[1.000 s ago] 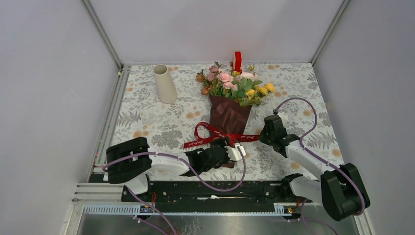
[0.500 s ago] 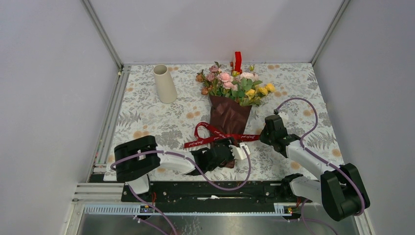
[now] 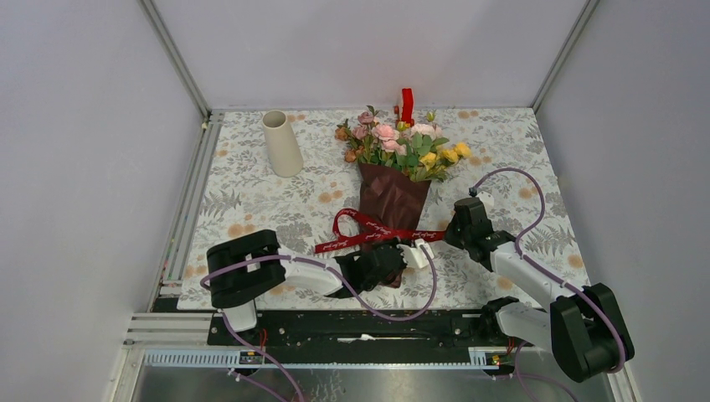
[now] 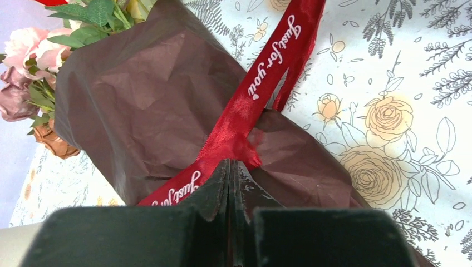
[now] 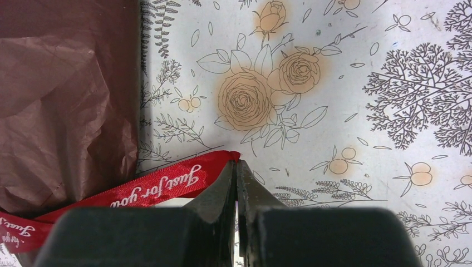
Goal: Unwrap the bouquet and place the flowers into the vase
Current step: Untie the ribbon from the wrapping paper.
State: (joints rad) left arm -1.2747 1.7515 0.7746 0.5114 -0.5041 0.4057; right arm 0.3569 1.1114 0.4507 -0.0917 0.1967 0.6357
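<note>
At the far left of the floral tablecloth (image 3: 251, 201) a cream vase (image 3: 281, 144) stands upright, well apart from everything else. Nearer the front, the left gripper (image 3: 409, 255) (image 4: 229, 166) lies low at the narrow bottom end of the bouquet (image 3: 393, 172), its jaws clenched together on the crumpled knot of the red ribbon (image 3: 368, 224) (image 4: 267, 67) printed "Just for you", which crosses the dark red wrapping paper (image 3: 392, 199) (image 4: 144, 94). The bouquet lies flat at mid-table, still wrapped, with the flowers (image 3: 402, 141), pink, peach, yellow and brown, fanning towards the back wall, where a small red block (image 3: 407, 105) stands just behind them. To the right of the paper (image 5: 61, 94), the right gripper (image 3: 452, 231) (image 5: 236, 164) rests close to the cloth, its jaws pinched tight on the tip of the ribbon's (image 5: 161, 183) right-hand tail, which runs back to the wrap.
</note>
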